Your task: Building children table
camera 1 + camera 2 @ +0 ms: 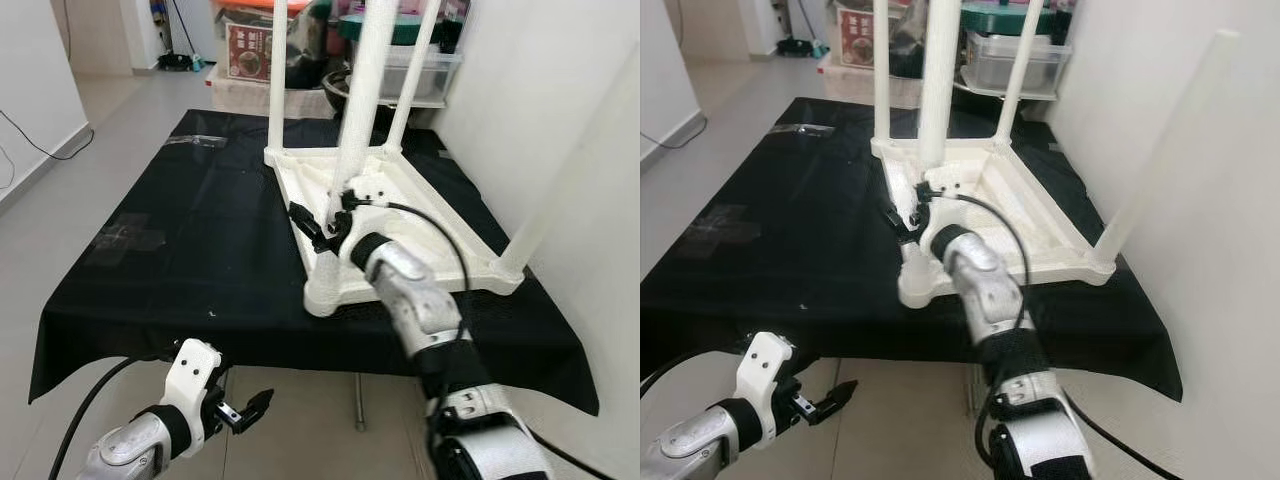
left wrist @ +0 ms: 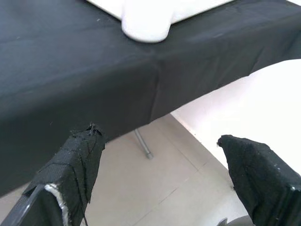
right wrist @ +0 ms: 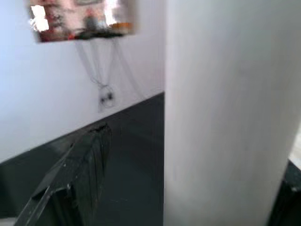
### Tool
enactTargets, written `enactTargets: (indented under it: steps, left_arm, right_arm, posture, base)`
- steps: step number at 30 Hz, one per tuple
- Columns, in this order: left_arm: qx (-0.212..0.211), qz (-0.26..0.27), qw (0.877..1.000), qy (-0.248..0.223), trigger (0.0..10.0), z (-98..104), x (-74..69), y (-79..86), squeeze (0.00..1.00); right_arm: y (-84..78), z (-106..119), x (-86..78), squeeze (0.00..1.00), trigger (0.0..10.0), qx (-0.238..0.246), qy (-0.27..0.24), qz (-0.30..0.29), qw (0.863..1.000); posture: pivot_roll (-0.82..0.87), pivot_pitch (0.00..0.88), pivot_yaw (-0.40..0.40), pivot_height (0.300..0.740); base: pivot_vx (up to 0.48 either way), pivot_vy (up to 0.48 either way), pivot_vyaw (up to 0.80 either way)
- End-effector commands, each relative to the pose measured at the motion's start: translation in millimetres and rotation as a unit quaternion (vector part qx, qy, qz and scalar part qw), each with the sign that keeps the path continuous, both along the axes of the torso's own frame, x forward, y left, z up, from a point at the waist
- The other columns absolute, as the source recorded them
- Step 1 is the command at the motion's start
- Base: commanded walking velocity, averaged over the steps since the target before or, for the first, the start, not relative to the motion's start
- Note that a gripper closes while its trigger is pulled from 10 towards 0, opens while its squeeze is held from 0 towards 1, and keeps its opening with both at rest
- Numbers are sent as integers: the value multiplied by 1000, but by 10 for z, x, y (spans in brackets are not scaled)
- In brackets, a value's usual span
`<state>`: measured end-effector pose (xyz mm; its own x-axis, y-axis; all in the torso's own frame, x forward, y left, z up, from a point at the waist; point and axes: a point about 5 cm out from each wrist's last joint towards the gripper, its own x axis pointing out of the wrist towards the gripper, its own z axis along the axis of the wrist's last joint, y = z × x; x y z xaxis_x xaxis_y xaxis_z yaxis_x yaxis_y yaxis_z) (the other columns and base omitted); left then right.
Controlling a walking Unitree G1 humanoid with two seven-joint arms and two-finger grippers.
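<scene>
The white plastic children's table [image 1: 400, 215] lies upside down on the black-draped table [image 1: 190, 250], occupying the cloth's right half, its ribbed rectangular underside facing up with rounded corner sockets. Smooth, matte, round white legs stand upright from it: one at the far left corner [image 1: 277, 75], one at the far right corner [image 1: 415, 75], one leaning up from the near right corner at about 4 o'clock [image 1: 570, 165], and a thicker-looking one nearest the camera [image 1: 362, 100] rising by the frame's left rail. The near left corner socket [image 1: 325, 290], at about 7 o'clock of the frame, is a rounded white lump with that thicker-looking leg in it. The right pincer [image 1: 325, 222] reaches over the frame's left rail to the base of that near leg, its long black fingers spread on either side of the post; in the right wrist view the leg [image 3: 225, 113] fills the gap between one taped black finger [image 3: 80, 174] and the other at the edge, though whether they press on it cannot be told. The left pincer [image 1: 245, 410] hangs below the cloth's near edge at about 7 o'clock, its fabric-wrapped fingers [image 2: 80, 165] parted over pale floor tiles [image 2: 160, 197]. Beyond the table at 12 o'clock sit clear storage bins [image 1: 420, 70] and boxes.
</scene>
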<state>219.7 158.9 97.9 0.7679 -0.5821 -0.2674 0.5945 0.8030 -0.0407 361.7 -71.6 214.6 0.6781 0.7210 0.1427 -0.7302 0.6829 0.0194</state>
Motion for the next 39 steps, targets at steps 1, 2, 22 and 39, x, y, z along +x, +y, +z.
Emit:
enactTargets:
  steps: [1,2,22,39]
  left_arm:
    - [-1,0,1000,2,10000,-21,16,-13,0]
    - [-1,0,1000,2,10000,-21,16,-13,0]
    - [1,13,1000,3,10000,-23,-59,21,0]
    - [2,-1,1000,7,10000,-18,-7,17,0]
  right_arm:
    - [143,-21,-10,0,10000,-5,-15,93,996]
    - [143,-21,-10,0,10000,-5,-15,93,996]
    - [-340,-471,403,0,0,-50,144,-423,893]
    - [-163,-357,118,1000,10000,48,125,-341,930]
  posture:
    - [134,0,-121,740]
    - [134,0,-121,740]
    - [149,0,-134,740]
    - [99,0,-91,740]
  base:
    - [0,0,0]
    - [0,0,0]
    - [0,0,0]
    - [0,0,0]
